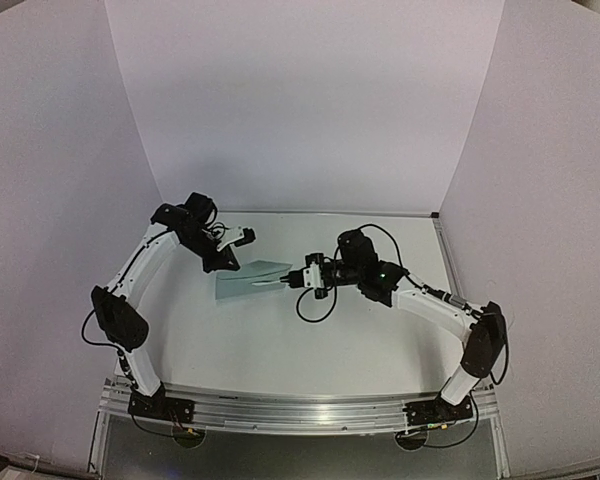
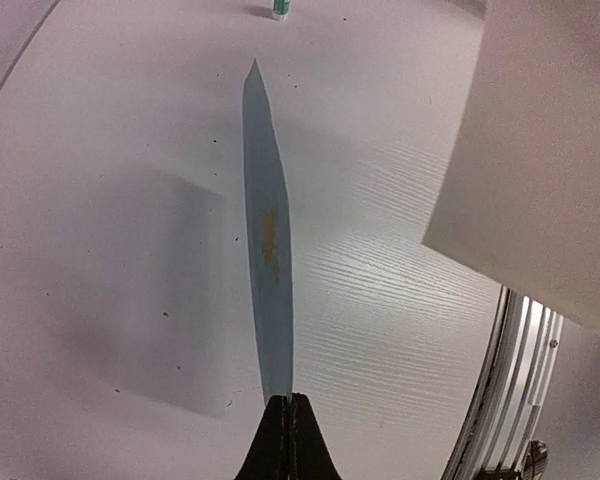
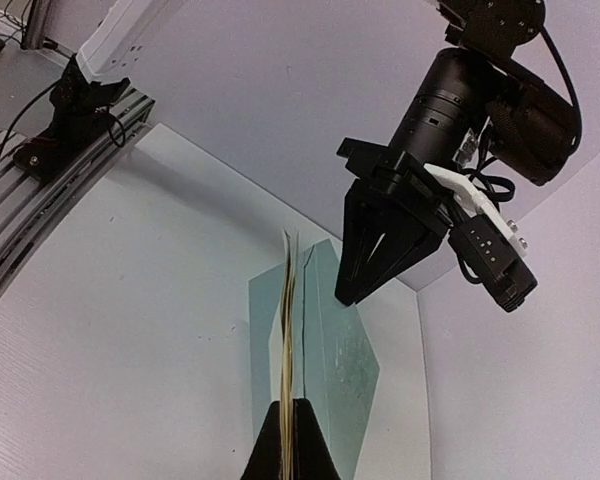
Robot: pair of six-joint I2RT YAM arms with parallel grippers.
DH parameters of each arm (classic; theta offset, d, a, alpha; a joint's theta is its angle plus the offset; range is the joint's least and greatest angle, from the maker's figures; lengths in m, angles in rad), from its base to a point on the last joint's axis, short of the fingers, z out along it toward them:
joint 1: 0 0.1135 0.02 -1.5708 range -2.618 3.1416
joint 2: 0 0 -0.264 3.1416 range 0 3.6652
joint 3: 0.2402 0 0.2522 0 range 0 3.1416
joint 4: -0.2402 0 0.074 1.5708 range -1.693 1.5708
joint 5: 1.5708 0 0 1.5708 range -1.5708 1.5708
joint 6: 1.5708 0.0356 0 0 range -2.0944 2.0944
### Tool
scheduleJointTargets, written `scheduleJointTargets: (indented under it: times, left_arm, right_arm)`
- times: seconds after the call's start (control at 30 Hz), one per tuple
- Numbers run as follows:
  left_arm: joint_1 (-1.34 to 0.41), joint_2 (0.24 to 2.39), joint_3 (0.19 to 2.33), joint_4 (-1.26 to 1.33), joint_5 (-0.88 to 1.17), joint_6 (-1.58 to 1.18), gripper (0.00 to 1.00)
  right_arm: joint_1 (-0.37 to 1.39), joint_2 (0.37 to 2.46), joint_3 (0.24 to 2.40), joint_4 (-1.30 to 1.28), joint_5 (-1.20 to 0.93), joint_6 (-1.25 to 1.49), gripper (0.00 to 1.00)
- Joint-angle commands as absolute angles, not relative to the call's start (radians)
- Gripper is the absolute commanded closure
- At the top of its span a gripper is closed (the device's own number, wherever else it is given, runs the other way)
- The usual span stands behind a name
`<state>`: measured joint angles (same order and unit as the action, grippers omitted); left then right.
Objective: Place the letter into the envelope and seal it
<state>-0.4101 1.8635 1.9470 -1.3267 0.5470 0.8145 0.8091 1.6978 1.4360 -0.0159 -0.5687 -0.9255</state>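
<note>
Where the left gripper (image 2: 290, 402) is clenched, we find the flat teal paper envelope (image 2: 268, 250) pinched between its fingers (image 2: 275, 445), running edge-on straight out from them over the white table (image 2: 400, 300). The right gripper (image 3: 290, 408) is likewise clamped, on the tan parchment-like paper letter (image 3: 287, 330), which rises edge-on from that grip, just beside the envelope. Whether it sits inside, we cannot tell.

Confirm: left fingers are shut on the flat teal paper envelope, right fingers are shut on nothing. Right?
Half right. The right fingers are not empty: they are shut on the tan parchment-like paper letter, seen edge-on in the right wrist view. The left fingers are indeed shut on the flat teal paper envelope.
</note>
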Motion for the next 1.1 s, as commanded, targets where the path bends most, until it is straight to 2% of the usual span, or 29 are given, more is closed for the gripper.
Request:
scheduleJointTargets:
  times: [0.0, 0.6, 0.9, 1.07]
  left_arm:
    - [-0.457, 1.776, 1.988, -1.5, 0.575, 0.87, 1.0]
    - [-0.499, 1.752, 2.022, -1.558, 0.649, 0.906, 1.0]
    - [-0.499, 1.75, 2.034, -1.575, 0.661, 0.92, 1.0]
    - [-0.499, 1.73, 2.016, -1.507, 0.679, 0.901, 1.0]
  right_arm:
    - [0.819, 1.69, 1.507, -0.129, -0.531, -1.066, 1.0]
    - [0.825, 1.704, 1.487, -0.118, -0.322, -1.199, 1.0]
    - [0.825, 1.731, 1.505, -0.105, -0.303, -1.206, 1.0]
    - [0.825, 1.75, 1.523, -0.103, -0.382, -1.148, 1.0]
